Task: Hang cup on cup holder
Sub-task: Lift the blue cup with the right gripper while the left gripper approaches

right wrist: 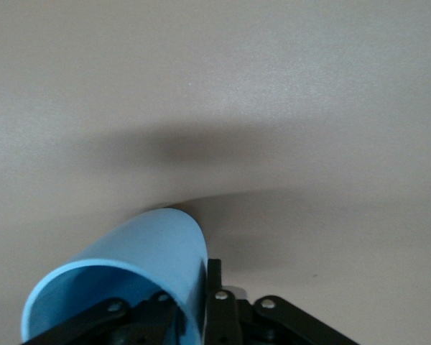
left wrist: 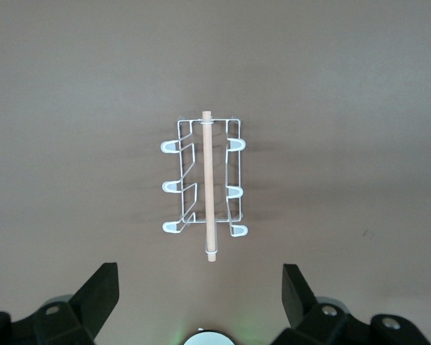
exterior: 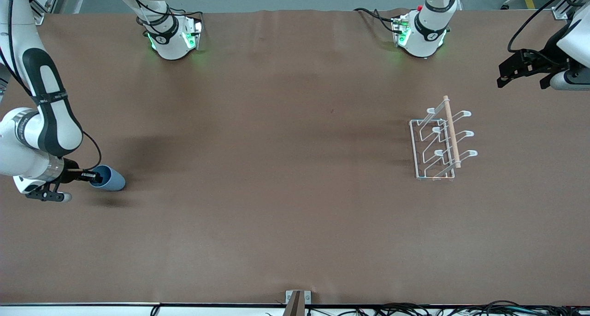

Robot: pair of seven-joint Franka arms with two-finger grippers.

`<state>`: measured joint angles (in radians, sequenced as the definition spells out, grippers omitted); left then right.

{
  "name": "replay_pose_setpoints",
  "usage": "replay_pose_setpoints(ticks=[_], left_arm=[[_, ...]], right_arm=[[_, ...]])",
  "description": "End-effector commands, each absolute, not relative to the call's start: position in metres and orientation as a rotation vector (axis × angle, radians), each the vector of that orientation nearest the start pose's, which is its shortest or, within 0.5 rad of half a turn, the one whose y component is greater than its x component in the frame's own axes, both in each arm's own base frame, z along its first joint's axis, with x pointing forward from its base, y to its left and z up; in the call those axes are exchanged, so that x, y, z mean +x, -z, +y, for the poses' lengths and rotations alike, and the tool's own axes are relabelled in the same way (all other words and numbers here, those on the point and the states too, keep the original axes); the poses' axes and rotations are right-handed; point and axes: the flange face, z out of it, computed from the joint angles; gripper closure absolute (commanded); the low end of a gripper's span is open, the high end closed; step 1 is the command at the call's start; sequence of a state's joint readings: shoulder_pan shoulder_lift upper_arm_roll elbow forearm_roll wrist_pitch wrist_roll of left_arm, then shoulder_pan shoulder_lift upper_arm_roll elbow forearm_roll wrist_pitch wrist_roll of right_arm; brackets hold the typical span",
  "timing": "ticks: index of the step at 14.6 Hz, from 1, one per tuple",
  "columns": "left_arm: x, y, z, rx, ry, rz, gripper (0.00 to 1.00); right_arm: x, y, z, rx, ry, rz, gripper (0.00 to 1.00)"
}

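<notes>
- Cup (exterior: 109,178): small light-blue tumbler, smooth matte finish, slightly tapered, no handle. It stands upright at the right arm's end of the table, open mouth turned to the gripper.
- Right gripper (exterior: 92,176): black fingers (right wrist: 217,302) pinch the cup's rim wall (right wrist: 190,287), one inside the mouth and one outside.
- Cup holder (exterior: 439,143): white wire rack, rectangular base, six upward-angled prongs with rounded tips, a pale wooden dowel (left wrist: 209,185) along the top. It stands upright toward the left arm's end, well apart from the cup; no cup hangs on it.
- Left gripper (left wrist: 201,298): waits aloft at that end, black angular fingers spread wide, holding nothing.
- Table (exterior: 276,168): plain brown matte covering, faintly creased.
</notes>
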<state>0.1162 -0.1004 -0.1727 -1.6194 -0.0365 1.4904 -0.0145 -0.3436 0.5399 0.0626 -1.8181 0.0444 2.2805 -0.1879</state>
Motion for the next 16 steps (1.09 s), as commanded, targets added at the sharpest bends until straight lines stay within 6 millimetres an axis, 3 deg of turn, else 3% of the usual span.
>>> replay_pose_setpoints(ticks=[1, 5, 7, 9, 12, 16], left_arm=[[0.523, -0.644, -0.037, -3.182, -0.05, 0.09, 0.0], [0.527, -0.636, -0.04, -3.18, -0.072, 0.096, 0.0], [0.526, -0.636, -0.039, -3.178, -0.081, 0.099, 0.0], [0.527, -0.633, -0.04, -3.182, -0.094, 0.101, 0.0], [0.529, -0.627, -0.059, -3.178, -0.115, 0.147, 0.0], [0.526, -0.639, -0.08, -3.169, -0.074, 0.213, 0.0]], right_arm=[[0.616, -0.256, -0.171, -3.029, -0.11, 0.198, 0.99], [0.621, -0.328, -0.116, -3.025, -0.1, 0.103, 0.98], [0.618, -0.364, -0.078, -2.941, -0.103, 0.085, 0.98], [0.615, -0.388, -0.037, -2.872, -0.152, 0.024, 0.99], [0.602, -0.429, 0.029, -2.746, -0.177, -0.048, 0.99], [0.585, -0.464, 0.082, -2.493, -0.252, -0.013, 0.99]])
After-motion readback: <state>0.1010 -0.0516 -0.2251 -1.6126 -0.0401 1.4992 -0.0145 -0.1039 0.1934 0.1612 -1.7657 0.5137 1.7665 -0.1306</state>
